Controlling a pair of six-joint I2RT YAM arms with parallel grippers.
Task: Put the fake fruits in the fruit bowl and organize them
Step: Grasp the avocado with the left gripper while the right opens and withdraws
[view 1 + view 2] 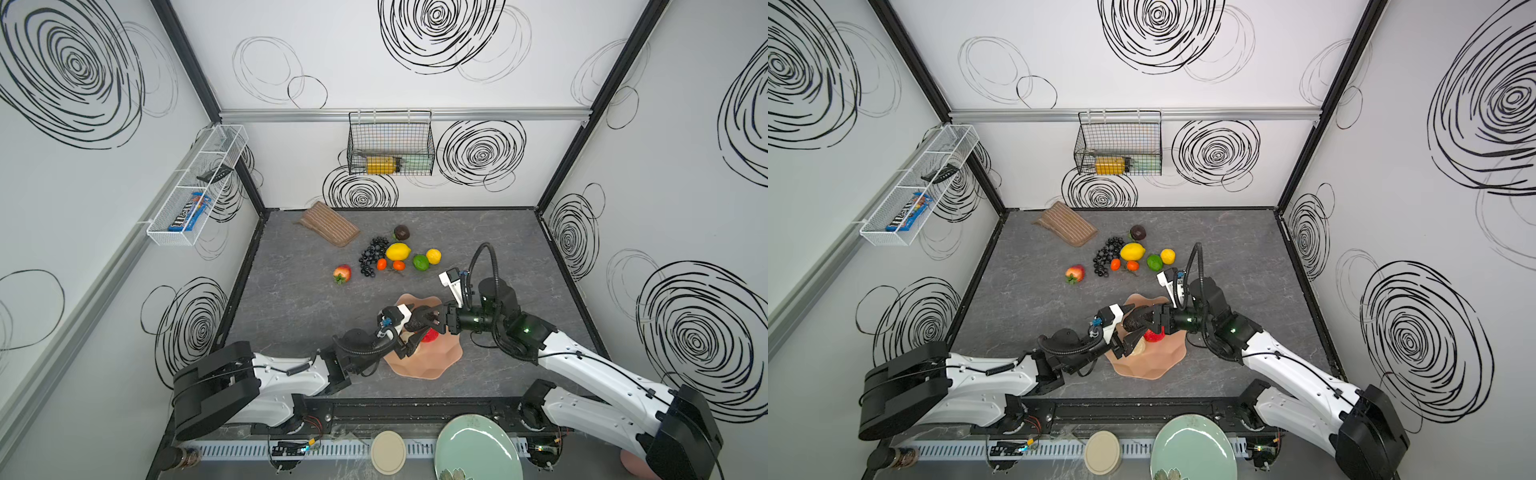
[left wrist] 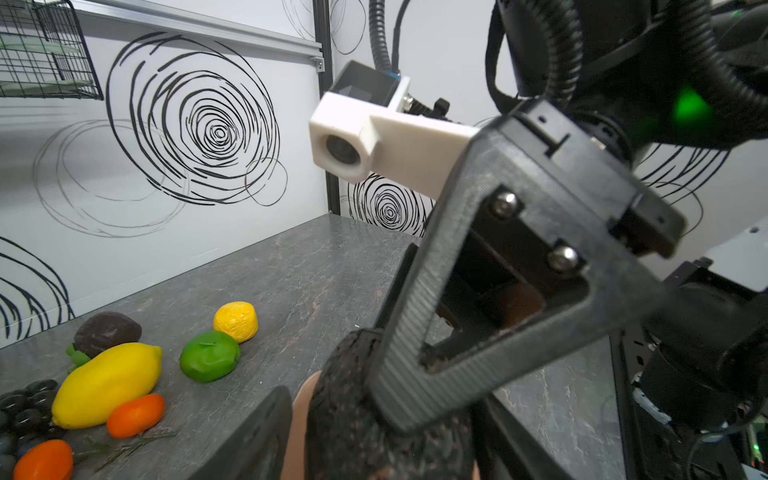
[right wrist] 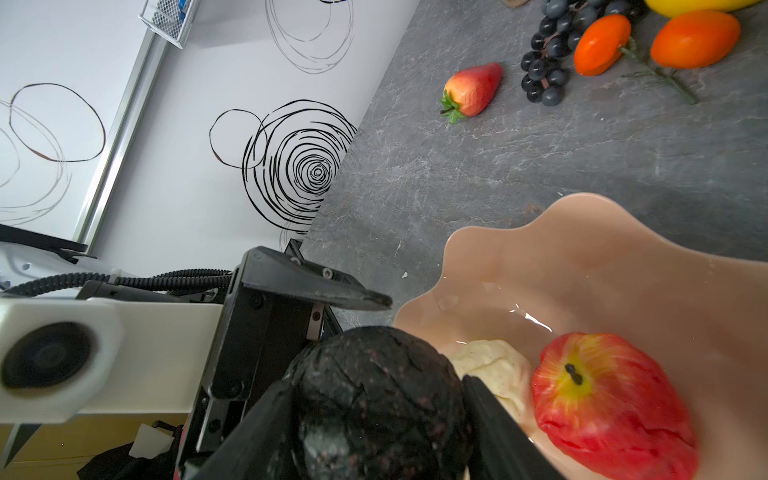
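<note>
A dark avocado [image 1: 417, 322] [image 3: 374, 395] hangs over the peach fruit bowl [image 1: 442, 361] [image 3: 602, 266]. My right gripper [image 1: 424, 321] [image 3: 374, 419] is shut on it from the right. My left gripper [image 1: 412, 327] [image 2: 374, 440] straddles the same avocado [image 2: 353, 415] from the left, with a gap showing beside one finger [image 2: 253, 440]. A red apple [image 3: 611, 403] and a beige fruit [image 3: 494, 370] lie in the bowl. On the table behind lie grapes [image 1: 370, 257], a lemon [image 1: 398, 251], a lime [image 1: 420, 262], a small yellow fruit [image 1: 433, 256], two tangerines [image 1: 381, 263], a strawberry [image 1: 342, 273] and a dark fruit [image 1: 401, 232].
A folded brown cloth [image 1: 330, 224] lies at the back left of the table. A mint-green plate [image 1: 478, 449] and a beige round lid [image 1: 388, 452] sit at the front beyond the rail. A black wire basket [image 1: 390, 143] hangs on the back wall.
</note>
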